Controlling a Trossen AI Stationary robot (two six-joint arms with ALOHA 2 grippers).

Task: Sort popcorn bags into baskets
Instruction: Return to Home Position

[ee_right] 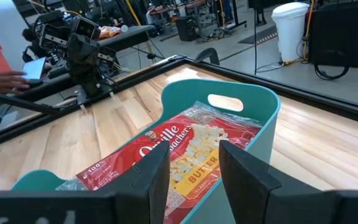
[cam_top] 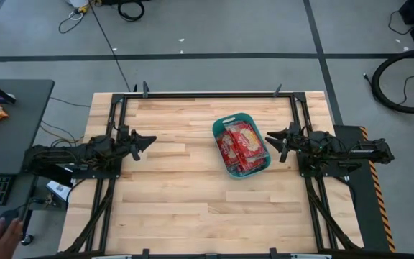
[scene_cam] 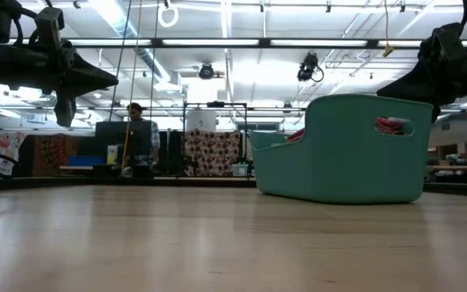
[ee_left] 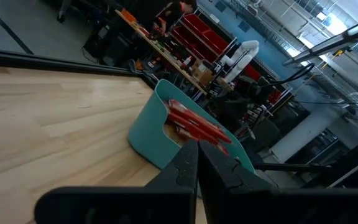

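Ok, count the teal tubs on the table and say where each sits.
1. The teal tub stands on the table, right of centre, beside the right end effector, holding red popcorn bags. No other shows.

Black jointed arms (cam_top: 70, 155), tapered left tool (cam_top: 151, 140), matching right tool (cam_top: 270, 137)

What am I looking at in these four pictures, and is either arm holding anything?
This is a two-armed robot at a wooden table. One picture looks straight down from above, one looks level across the tabletop, and two come from cameras on the arms' wrists. The left gripper hangs over the table's left side, shut and holding nothing. The right gripper is close beside the teal basket, open and also holding nothing. The red popcorn bags lie piled in the basket, and every bag in view is inside it.
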